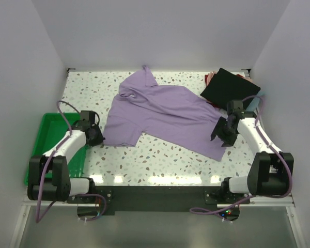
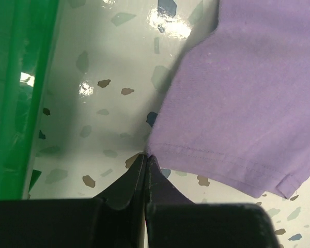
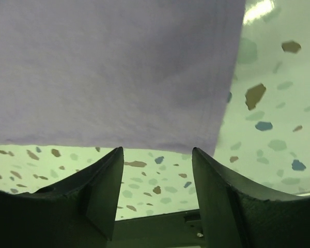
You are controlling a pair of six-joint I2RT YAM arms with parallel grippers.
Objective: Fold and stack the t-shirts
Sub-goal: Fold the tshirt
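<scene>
My left fingers (image 2: 144,166): clenched, tips pressed together with no gap. They sit right at a corner of the lavender t-shirt (image 2: 248,93), touching its stitched hem. I cannot tell whether any cloth is caught between them.
My right fingers (image 1: 220,134): released and standing well apart, with nothing between them. In my wrist view the shirt's hem edge lies just beyond the tips, with speckled table showing through the gap.
Lavender t-shirt: spread out and unfolded in the middle of the table (image 1: 160,155). It is rumpled and lies on a slant, with one sleeve pointing to the far edge. Its near-left corner is at my left fingers and its near-right corner is beside my right fingers.
Black t-shirt (image 1: 228,89): folded, at the far right of the table, just past the lavender one and overlapping its edge.
Red/pink t-shirt (image 1: 211,77): mostly hidden under the black one, peeking out at its far-left side.
Light blue t-shirt (image 1: 256,103): only a strip shows, at the near-right side of the black one, behind my right arm.
Green tray (image 1: 51,137): at the left edge of the table, just beside my left arm and apart from the lavender shirt.
</scene>
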